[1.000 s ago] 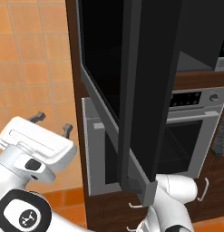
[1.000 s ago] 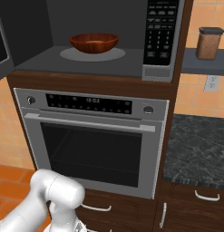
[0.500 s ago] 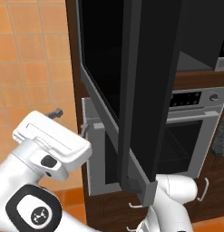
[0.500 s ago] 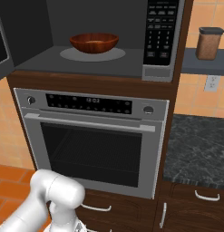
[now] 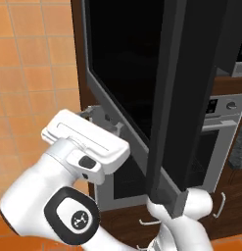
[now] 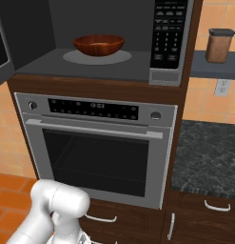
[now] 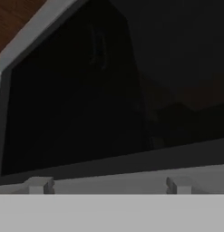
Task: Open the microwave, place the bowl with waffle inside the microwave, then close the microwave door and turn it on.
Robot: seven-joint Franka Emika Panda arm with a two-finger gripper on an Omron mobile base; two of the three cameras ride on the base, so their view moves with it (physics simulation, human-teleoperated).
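Note:
The microwave [image 6: 169, 43] stands open, and the reddish-brown bowl [image 6: 98, 44] sits inside on its round grey plate. The waffle in it shows at most as a paler patch. The microwave door [image 5: 122, 63] is swung wide out toward me, its black glass facing left and its grey edge [image 5: 176, 98] running down the middle of the left base view. My gripper [image 5: 103, 119] is open, empty, and close against the door's lower outer face. In the hand view the black glass [image 7: 86, 90] looms just ahead, with the gripper [image 7: 109, 186] spread wide below it.
A silver oven [image 6: 95, 147] with a bar handle sits under the microwave. To the right lie a dark stone counter [image 6: 209, 157] and a shelf holding a brown jar [image 6: 219, 45]. Orange tiled wall [image 5: 29, 73] is on the left behind the door.
My hand has swung right and slightly up, from well left of the door to right beside its lower outer edge. The gripper stays open. The door has swung a little toward closing; the bowl has not moved.

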